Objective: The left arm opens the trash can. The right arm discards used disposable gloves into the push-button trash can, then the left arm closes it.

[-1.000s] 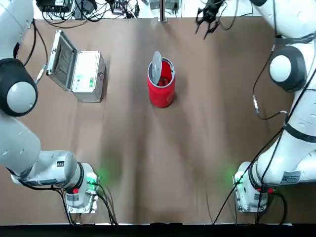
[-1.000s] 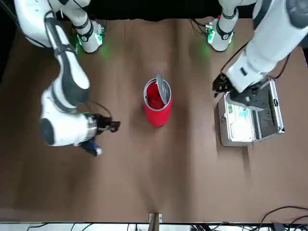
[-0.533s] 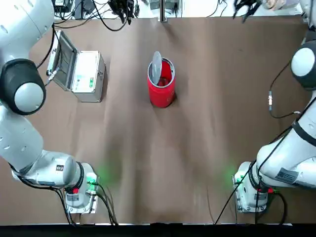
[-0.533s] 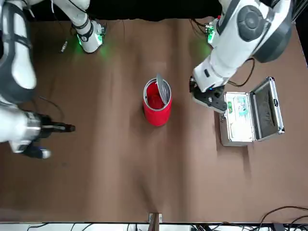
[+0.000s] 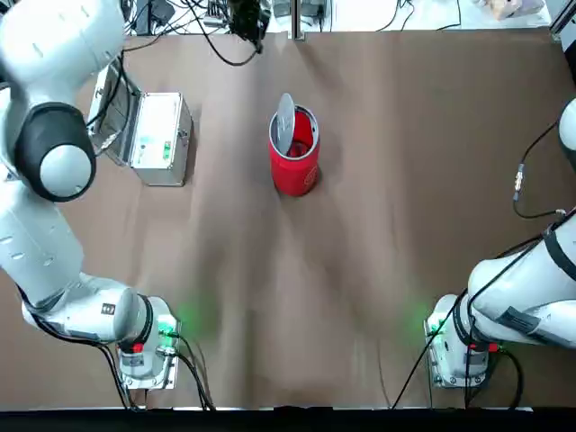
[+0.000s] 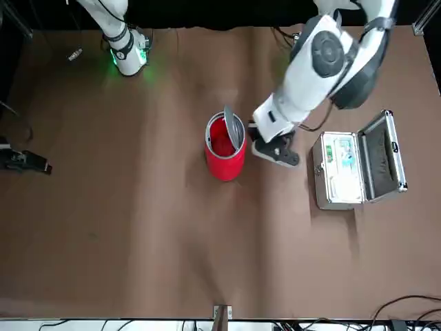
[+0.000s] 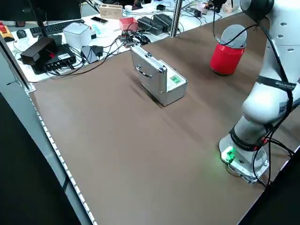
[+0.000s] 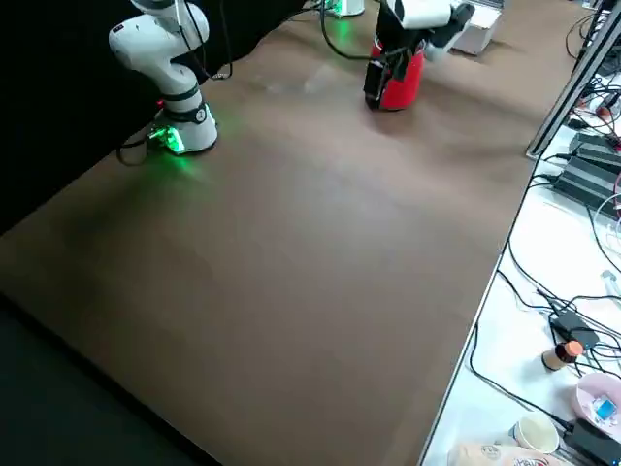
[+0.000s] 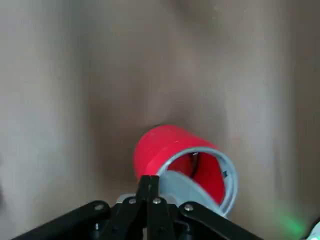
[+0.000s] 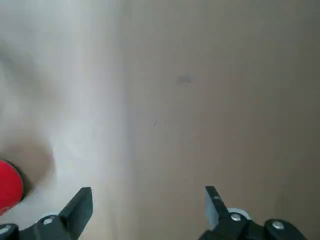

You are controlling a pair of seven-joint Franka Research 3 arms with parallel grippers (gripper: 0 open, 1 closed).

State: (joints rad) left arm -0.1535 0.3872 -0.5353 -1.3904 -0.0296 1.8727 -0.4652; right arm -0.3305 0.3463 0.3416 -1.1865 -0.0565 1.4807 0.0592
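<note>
1. Notably, no brand or lettering can be read; only a green and white label is seen on the silver case point(image 6: 348, 165), which lies open at the right of the front view.
2. The trash can point(image 6: 224, 150) is found at the table's point(image 6: 138, 262) centre: a small red cylinder whose silver-grey lid is tipped up on edge, so the red inside is exposed.
3. The left gripper point(image 9: 149, 197) is seen with its 2 fingers pressed together, empty, well above the can's rim.
4. The right gripper point(image 10: 147, 207) is held spread apart with nothing between its fingers, above bare table, well apart from the can.
</note>
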